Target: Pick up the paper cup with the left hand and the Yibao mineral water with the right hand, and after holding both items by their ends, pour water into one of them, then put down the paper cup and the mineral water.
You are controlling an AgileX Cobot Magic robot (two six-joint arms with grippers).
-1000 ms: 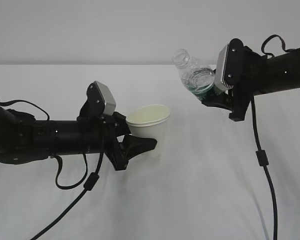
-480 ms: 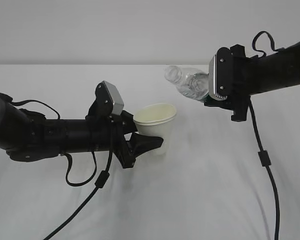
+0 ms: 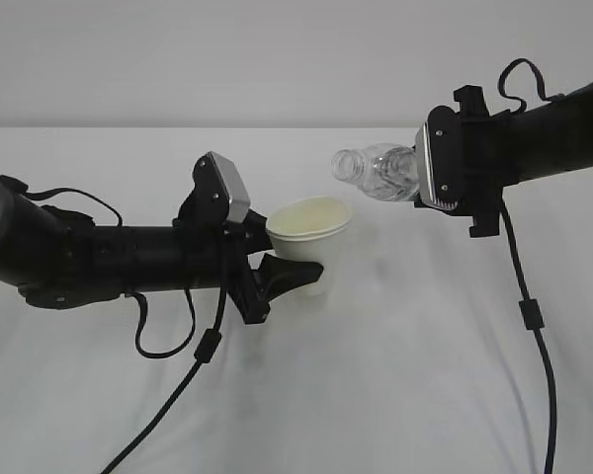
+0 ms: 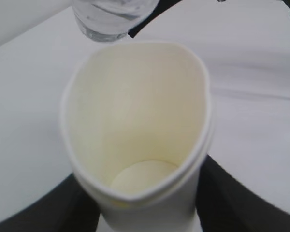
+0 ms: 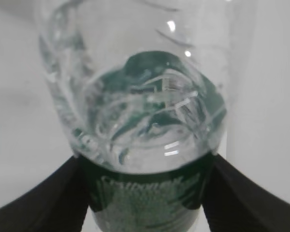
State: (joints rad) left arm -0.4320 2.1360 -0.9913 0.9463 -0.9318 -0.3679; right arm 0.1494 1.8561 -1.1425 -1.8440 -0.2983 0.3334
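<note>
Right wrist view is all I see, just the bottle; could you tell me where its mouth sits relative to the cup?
Observer: The mineral water bottle lies nearly level, its mouth just above the right rim of the paper cup.
Operator: Is the cup gripped?
Observer: Yes, the left gripper is shut on its lower part.
Operator: Any water inside?
Observer: None visible; the left wrist view shows a bare bottom.
</note>
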